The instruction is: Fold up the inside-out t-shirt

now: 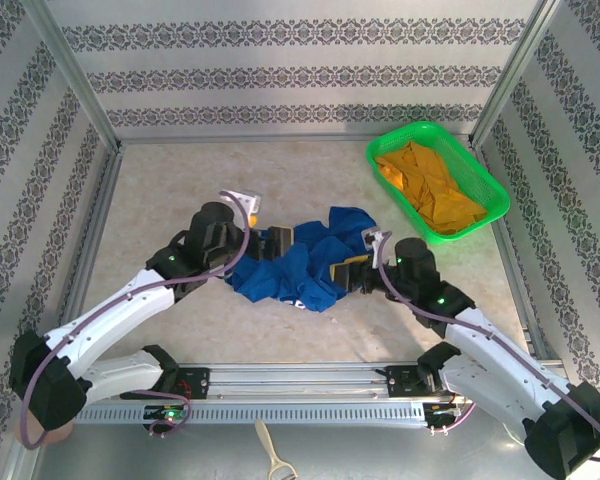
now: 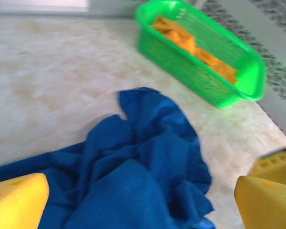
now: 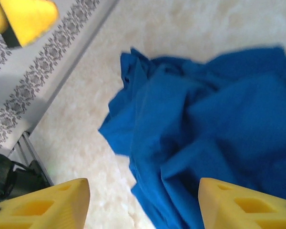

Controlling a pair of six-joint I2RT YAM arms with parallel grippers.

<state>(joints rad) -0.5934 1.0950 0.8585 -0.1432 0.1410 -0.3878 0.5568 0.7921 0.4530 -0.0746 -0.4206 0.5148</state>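
On the left side of the bench [image 1: 160,190], left hand [image 1: 278,240] hovers high at the left edge of the blue t-shirt [image 1: 300,260], pointing right. Left wrist view: left hand [image 2: 143,205] has both yellow fingers [image 2: 19,202] spread wide, nothing pinched; the cloth lies loose on the bench [image 2: 47,81] under the gap. Shirt is at bench centre, between the two hands, bunched into a crumpled heap with heavy wrinkles, not flat, no fold lines. Its far corner sticks out toward the back of the bench; lettering can't be made out. Right hand [image 1: 352,272] is at the shirt's right edge, pointing left, facing the other hand across the heap. Right wrist view: right hand [image 3: 145,205] is spread too, fingers [image 3: 43,202] well apart; one finger is over bare bench [image 3: 181,28], the other at the edge of the t-shirt [image 3: 219,129]. It grips no cloth. Far right corner: green basket [image 1: 485,185] holding an orange garment [image 1: 430,190], well apart from the shirt. Left wrist view also catches the basket [image 2: 248,76] and orange garment [image 2: 190,43] beyond the t-shirt [image 2: 148,181].
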